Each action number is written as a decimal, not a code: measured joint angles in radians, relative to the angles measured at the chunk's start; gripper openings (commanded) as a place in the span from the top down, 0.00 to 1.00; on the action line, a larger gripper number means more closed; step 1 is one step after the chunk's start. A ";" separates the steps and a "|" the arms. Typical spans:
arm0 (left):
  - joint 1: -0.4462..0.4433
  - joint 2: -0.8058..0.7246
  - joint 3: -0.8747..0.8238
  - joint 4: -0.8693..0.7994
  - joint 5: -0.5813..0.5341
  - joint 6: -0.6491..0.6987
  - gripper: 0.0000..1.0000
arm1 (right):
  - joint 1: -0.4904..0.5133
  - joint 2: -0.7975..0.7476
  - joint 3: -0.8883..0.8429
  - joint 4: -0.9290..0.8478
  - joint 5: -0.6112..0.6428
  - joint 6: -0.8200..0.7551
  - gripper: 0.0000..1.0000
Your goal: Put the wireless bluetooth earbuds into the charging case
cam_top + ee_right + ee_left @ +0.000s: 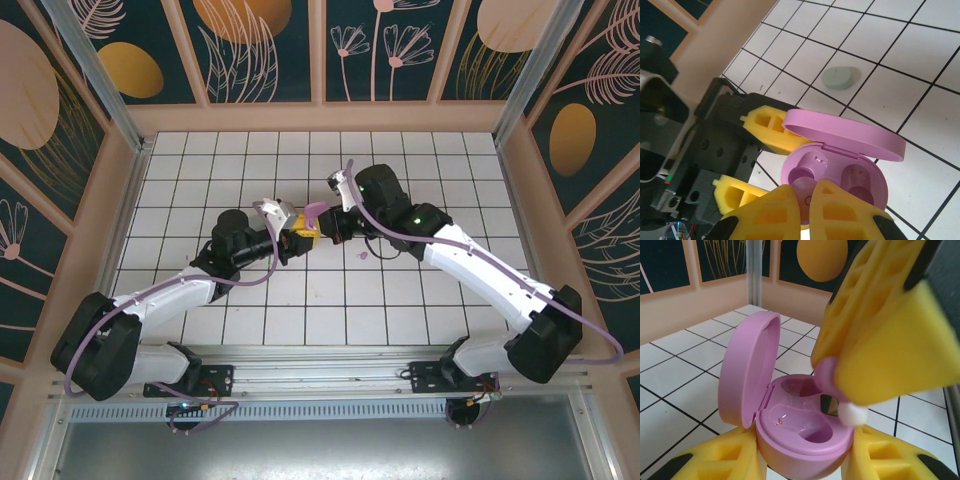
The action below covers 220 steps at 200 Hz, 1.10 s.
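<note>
Purple-pink earbud [827, 378] sits pinched in the closed right claw [807, 200], over a socket of the open purple case [800, 435]. The left claw [297, 240] grips that case mid-counter [400, 300], lid [747, 370] upright. A mint-green closed case lies apart on the tiles.

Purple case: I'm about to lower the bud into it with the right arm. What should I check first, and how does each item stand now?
1. Lid open: ok.
2. Purple case clamped in the left pincer: ok, a yellow finger on each side.
3. Purple bud gripped by the right pincer: ok, white tip pointing down.
4. Uncovered well empty: ok.
5. Well under the bud empty: cannot tell, the bud and fingers hide it.
6. Bud lined up with its well: cannot tell.
</note>
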 measured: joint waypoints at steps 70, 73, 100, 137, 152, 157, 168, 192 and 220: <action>0.000 0.002 -0.012 -0.003 -0.009 0.002 0.66 | 0.001 0.051 0.016 0.019 0.009 0.003 0.93; 0.000 0.002 -0.012 -0.002 -0.008 0.002 0.66 | 0.001 0.053 0.018 0.020 0.010 0.003 0.93; 0.000 0.002 -0.012 -0.003 -0.008 0.002 0.66 | 0.005 0.071 0.021 0.031 0.013 0.003 0.93; 0.000 0.002 -0.012 -0.007 -0.009 0.002 0.66 | 0.006 0.077 0.021 0.032 0.012 -0.001 0.83; 0.000 0.002 -0.012 -0.012 -0.010 0.002 0.66 | 0.007 0.081 0.021 0.032 0.012 -0.005 0.82; 0.000 0.003 -0.012 -0.013 -0.011 0.002 0.66 | 0.007 0.082 0.021 0.031 0.012 -0.005 0.82; 0.000 0.005 -0.012 -0.012 -0.013 0.002 0.66 | 0.008 0.082 0.021 0.030 0.013 -0.004 0.80; -0.001 0.014 -0.010 -0.011 -0.013 0.002 0.65 | 0.011 0.082 0.021 0.021 0.016 -0.005 0.78; -0.001 0.032 -0.002 -0.011 -0.013 0.002 0.65 | 0.011 0.082 0.021 0.013 0.020 -0.004 0.73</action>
